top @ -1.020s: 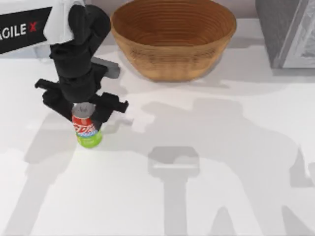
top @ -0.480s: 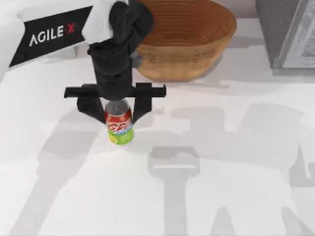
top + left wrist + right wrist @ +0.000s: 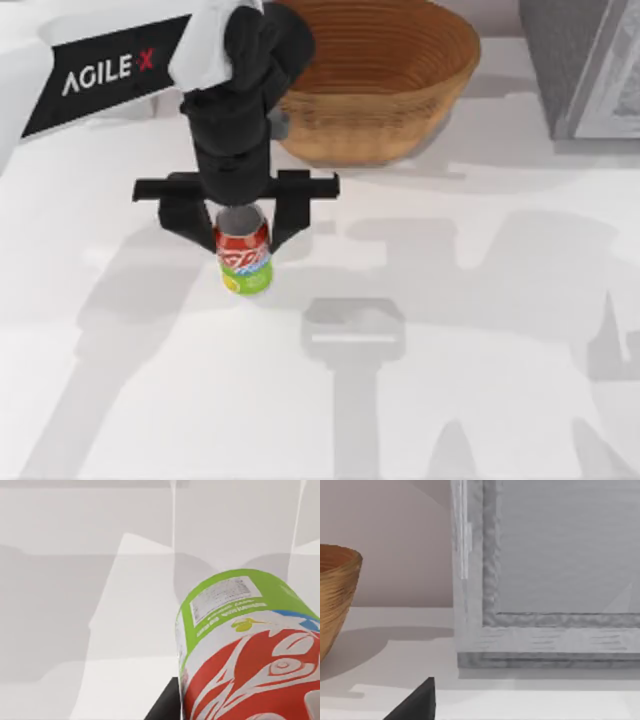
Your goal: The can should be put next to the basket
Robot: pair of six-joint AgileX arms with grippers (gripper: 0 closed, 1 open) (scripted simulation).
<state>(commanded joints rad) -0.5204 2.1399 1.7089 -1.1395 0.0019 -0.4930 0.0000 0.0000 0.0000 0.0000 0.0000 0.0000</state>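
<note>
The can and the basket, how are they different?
The can is small and the basket is much bigger. The can is red, blue and green; the basket is plain brown wicker. The can stands between the left gripper fingers, while the basket sits free. Both are round and on the table.

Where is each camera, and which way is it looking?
Top view: above the table, looking down on the left arm, its left gripper around the can, near the basket.
Left wrist view: on the left arm, looking past the can to the table.
Right wrist view: on the right arm, facing a grey box and the basket's edge.
Shared: top and left wrist both show the can.
</note>
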